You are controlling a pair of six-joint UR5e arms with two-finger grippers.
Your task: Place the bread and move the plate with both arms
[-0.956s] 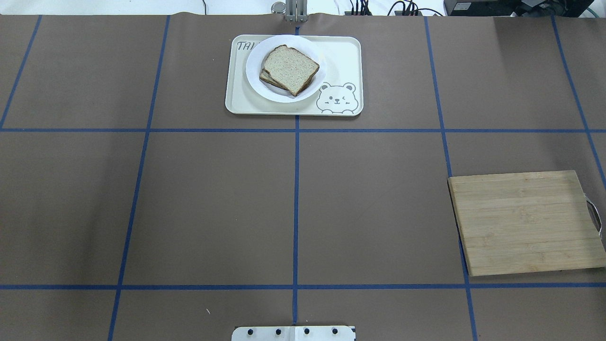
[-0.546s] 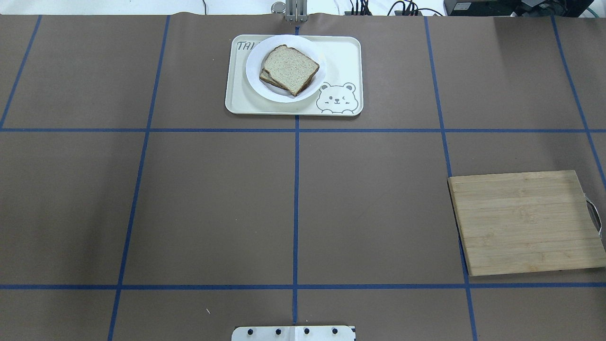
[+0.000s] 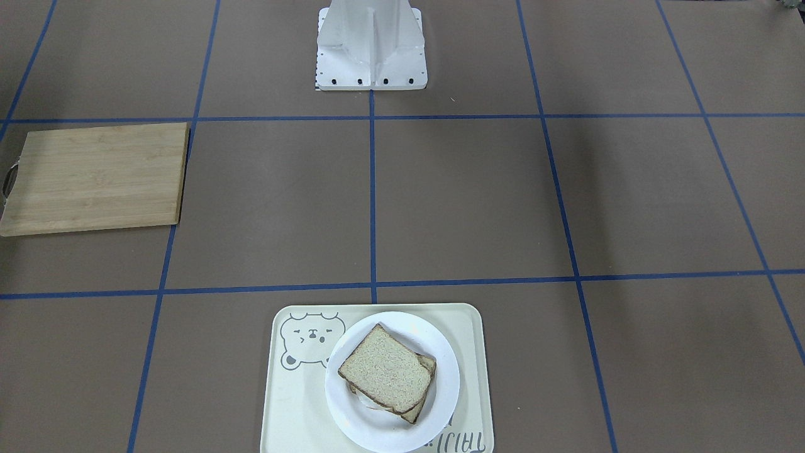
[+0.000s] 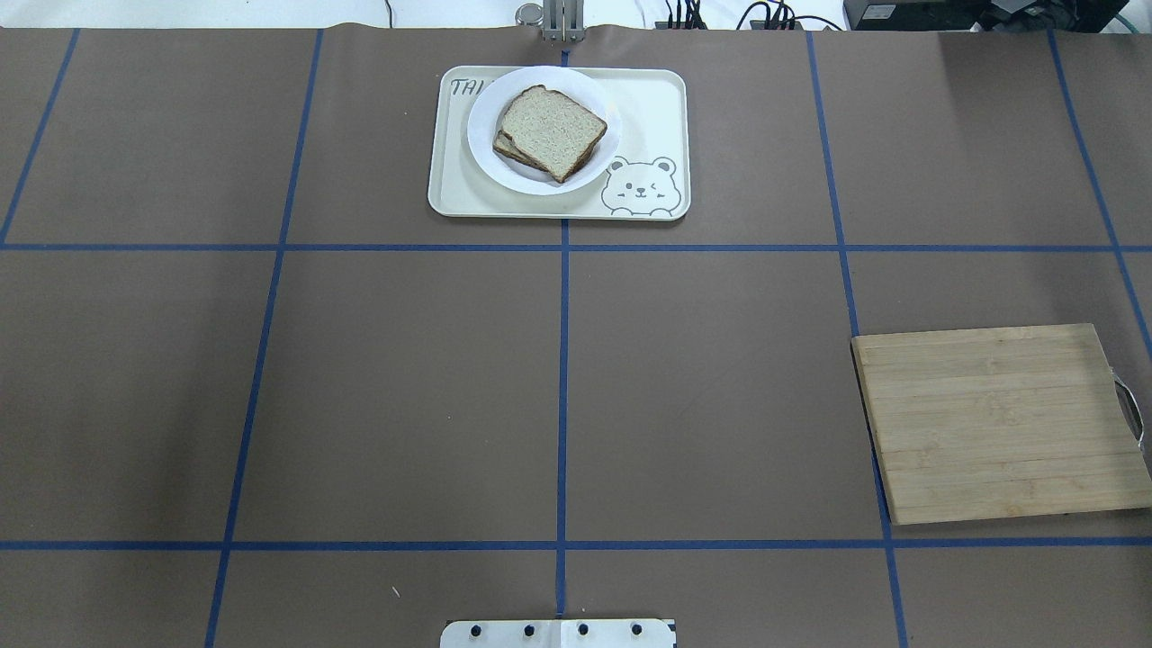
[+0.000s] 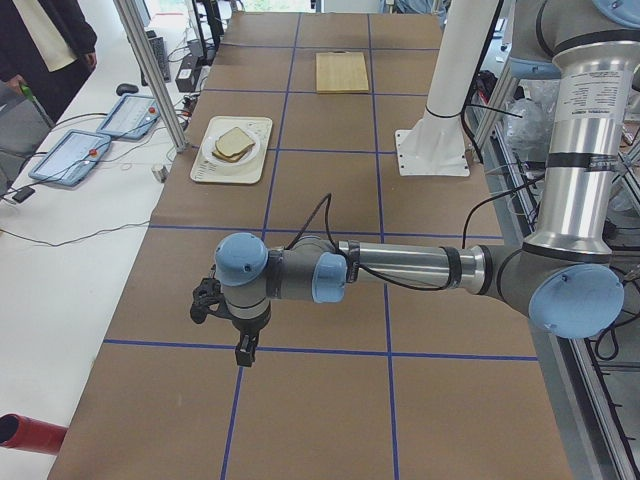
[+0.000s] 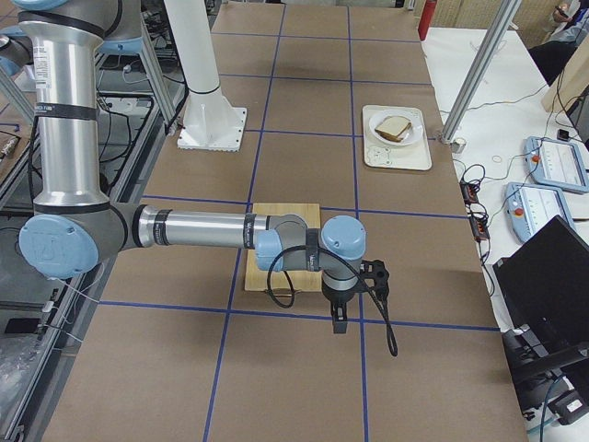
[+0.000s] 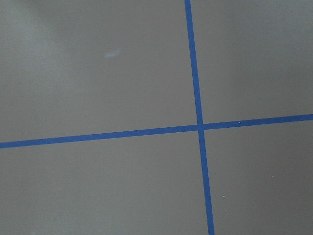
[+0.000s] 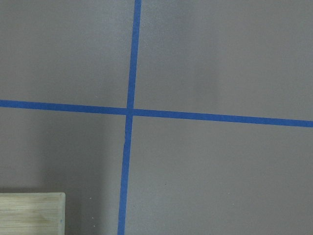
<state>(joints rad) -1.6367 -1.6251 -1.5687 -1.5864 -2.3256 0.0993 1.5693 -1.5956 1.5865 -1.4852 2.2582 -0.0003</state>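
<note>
The plain bread slice lies on top of a second, mostly hidden slice on the round white plate. The plate sits on the cream bear-print tray at the table's far middle. The front-facing view shows the bread, the plate and the tray as well. My left gripper shows only in the exterior left view, above bare table far from the tray. My right gripper shows only in the exterior right view, near the wooden board. I cannot tell whether either is open or shut.
A wooden cutting board lies on the robot's right side; its corner shows in the right wrist view. The white robot base stands at the near middle edge. Blue tape lines cross the brown table cover. A person stands beyond the table.
</note>
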